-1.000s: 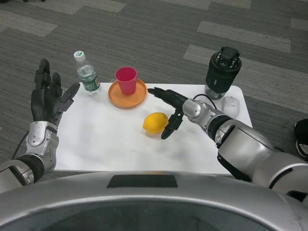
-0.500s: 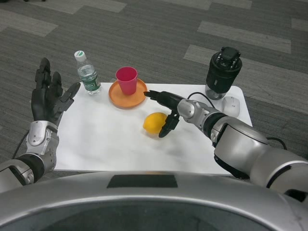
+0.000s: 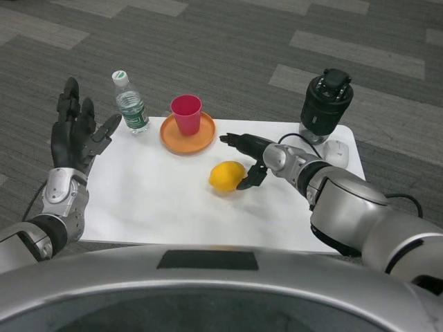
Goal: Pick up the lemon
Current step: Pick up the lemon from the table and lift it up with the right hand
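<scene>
The table (image 3: 152,200) offers us open white surface in front of the lemon; the plate (image 3: 181,140) with its cup (image 3: 187,113) stands just behind. Our right hand (image 3: 250,160) brackets the lemon (image 3: 227,176) at mid-table, fingers spread, not clenched. Our left hand (image 3: 77,135) hangs released. We judge the lemon light, firm, rollable: grasp its middle.

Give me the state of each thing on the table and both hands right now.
lemon: lying on the table, not lifted
right hand: open, at the lemon's right side
left hand: open, raised at the table's left edge
pink cup: upright on the orange plate
water bottle: upright, capped
</scene>
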